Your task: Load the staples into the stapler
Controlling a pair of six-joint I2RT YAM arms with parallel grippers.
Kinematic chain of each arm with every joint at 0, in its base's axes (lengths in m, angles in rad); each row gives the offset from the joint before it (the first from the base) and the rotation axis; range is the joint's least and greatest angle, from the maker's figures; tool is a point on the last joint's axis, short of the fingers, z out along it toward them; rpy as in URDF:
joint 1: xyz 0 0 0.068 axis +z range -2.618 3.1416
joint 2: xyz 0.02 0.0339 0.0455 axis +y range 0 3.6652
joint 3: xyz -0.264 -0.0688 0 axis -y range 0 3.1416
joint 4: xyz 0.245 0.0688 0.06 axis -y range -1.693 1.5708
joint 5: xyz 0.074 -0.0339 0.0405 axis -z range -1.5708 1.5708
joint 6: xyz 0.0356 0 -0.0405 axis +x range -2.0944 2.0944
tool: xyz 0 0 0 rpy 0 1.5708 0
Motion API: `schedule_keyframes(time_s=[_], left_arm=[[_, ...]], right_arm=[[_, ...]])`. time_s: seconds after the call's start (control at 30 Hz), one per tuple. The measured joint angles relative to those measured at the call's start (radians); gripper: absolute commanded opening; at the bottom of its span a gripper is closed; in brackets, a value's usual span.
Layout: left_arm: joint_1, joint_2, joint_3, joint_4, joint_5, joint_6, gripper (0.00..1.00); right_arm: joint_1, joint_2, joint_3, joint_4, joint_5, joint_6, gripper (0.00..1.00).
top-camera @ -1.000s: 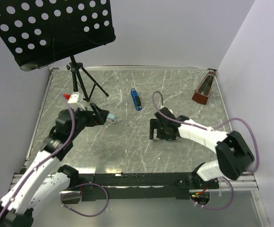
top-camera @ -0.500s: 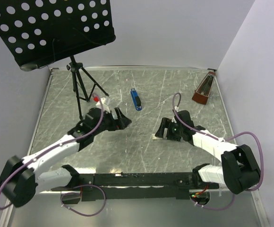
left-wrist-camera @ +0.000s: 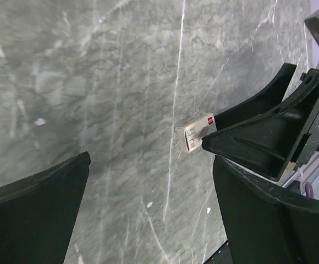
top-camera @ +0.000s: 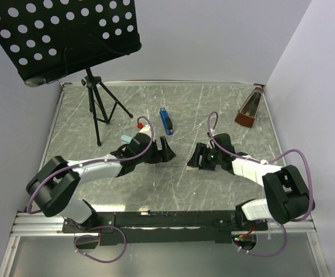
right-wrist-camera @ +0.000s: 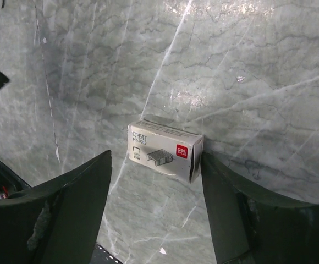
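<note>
The stapler (top-camera: 166, 121) is slim and dark blue and lies shut at the table's middle back, clear of both arms. The staples are hidden inside a small whitish box with a red logo (right-wrist-camera: 162, 151) that lies flat on the marble. My right gripper (right-wrist-camera: 157, 159) is open and straddles the box: its right finger (right-wrist-camera: 225, 192) touches the box's end, its left finger (right-wrist-camera: 82, 192) stands apart. In the top view that gripper (top-camera: 195, 157) covers most of the box. My left gripper (left-wrist-camera: 151, 162) is wide open and empty, just left of the box (left-wrist-camera: 195, 132), hovering near the table's middle (top-camera: 166, 153).
A black music stand (top-camera: 63, 34) on a tripod (top-camera: 101, 109) fills the back left. A reddish-brown metronome (top-camera: 249, 109) stands at the back right. A small pale-blue thing (top-camera: 125, 138) lies beside my left arm. White walls close in both sides.
My left arm has swung right from the tripod side to the table's middle. My right gripper has stayed at the box and its jaws have narrowed round it.
</note>
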Motion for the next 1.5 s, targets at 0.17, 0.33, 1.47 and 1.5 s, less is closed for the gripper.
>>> schedule_keyframes(time_s=[0.17, 0.33, 1.47, 1.5], left_arm=[[-0.027, 0.075, 0.016, 0.03, 0.004, -0.02, 0.91], [-0.051, 0.143, 0.039, 0.041, 0.017, -0.042, 0.82], [-0.109, 0.265, 0.122, 0.064, 0.056, -0.083, 0.39], [-0.109, 0.266, 0.126, 0.058, 0.056, -0.082, 0.38]], right_arm=[[0.0, 0.014, 0.0, 0.006, -0.008, -0.003, 0.61], [0.0, 0.033, 0.008, 0.005, -0.015, -0.004, 0.55], [0.003, 0.022, 0.014, -0.05, 0.022, -0.014, 0.06], [0.005, 0.022, 0.015, -0.05, 0.024, -0.014, 0.05]])
